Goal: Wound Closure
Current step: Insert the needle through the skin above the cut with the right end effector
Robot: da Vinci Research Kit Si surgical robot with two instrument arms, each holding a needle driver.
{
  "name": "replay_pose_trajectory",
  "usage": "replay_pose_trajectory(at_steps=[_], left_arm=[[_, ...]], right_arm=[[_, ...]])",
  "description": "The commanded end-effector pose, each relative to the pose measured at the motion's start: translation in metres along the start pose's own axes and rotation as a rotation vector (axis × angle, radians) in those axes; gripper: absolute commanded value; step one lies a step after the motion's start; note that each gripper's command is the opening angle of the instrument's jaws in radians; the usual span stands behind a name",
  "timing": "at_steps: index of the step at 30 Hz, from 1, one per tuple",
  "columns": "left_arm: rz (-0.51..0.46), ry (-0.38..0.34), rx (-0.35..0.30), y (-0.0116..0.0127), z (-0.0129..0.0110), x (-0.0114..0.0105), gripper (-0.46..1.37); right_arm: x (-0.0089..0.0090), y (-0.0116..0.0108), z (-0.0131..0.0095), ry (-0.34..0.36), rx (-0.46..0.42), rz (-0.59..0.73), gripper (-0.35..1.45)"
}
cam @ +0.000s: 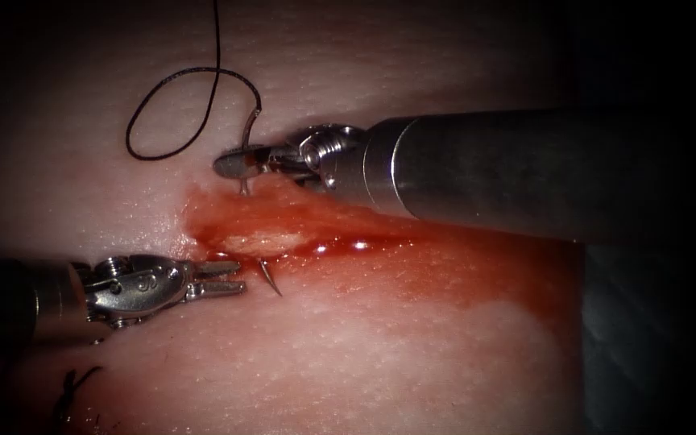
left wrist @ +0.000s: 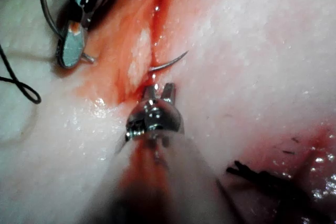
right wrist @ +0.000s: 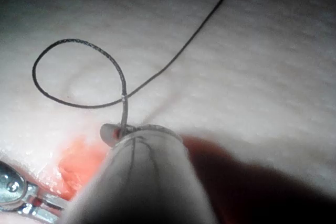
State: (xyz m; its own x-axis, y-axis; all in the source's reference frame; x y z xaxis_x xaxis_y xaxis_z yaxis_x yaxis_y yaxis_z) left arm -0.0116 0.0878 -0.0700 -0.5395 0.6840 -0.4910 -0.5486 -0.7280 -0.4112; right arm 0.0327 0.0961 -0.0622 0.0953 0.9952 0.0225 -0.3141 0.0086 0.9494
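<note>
Tissue, right fingers gripping needle tail, tip through; left fingers parted, empty

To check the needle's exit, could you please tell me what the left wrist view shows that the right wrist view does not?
Left wrist view: the needle, its tip out of the tissue beside the cut, before the left tool's open, empty fingers. Right wrist view: the full loop of thread meeting the needle's tail. Both: the right tool, shut on the needle near its tail.

Metal on wet tissue
Both tools are shiny metal; the tissue is glossy (red fluid glistens); the thread is matt.
</note>
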Motion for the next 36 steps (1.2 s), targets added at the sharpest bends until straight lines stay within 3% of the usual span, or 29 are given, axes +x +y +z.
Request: replay_pose_trajectory(at_steps=[1,3,8,12,21,27,31,36], left_arm=[[0.0,0.0,0.0,0.0,0.0,0.0,0.12],[-0.001,0.0,-0.001,0.0,0.0,0.0,0.12],[0.0,0.0,-0.001,0.0,0.0,0.0,0.11],[-0.001,0.0,-0.001,0.0001,0.0,0.0,0.09],[-0.001,0.0,-0.001,0.0001,0.0,0.0,0.07],[-0.001,0.0,0.0,0.0001,0.0,0.0,0.07],[-0.001,0.0,0.0,0.0001,0.0,0.0,0.07],[-0.001,0.0,0.0,0.0001,0.0,0.0,0.07]], right_arm=[[0.0,0.0004,0.0002,0.041,0.017,-0.045,-0.35],[0.0012,0.0011,0.0002,0.123,0.071,-0.087,0.46],[0.0026,0.0025,0.0005,0.181,0.078,-0.258,0.7],[0.0034,0.0036,0.0005,0.193,0.058,-0.431,1.1],[0.0042,0.0051,-0.0011,0.178,0.078,-0.634,1.02],[0.0047,0.0049,-0.0018,0.226,0.138,-0.656,1.01],[0.005,0.0048,-0.0017,0.266,0.18,-0.662,0.9],[0.0056,0.0046,-0.0018,0.288,0.185,-0.68,0.92]])
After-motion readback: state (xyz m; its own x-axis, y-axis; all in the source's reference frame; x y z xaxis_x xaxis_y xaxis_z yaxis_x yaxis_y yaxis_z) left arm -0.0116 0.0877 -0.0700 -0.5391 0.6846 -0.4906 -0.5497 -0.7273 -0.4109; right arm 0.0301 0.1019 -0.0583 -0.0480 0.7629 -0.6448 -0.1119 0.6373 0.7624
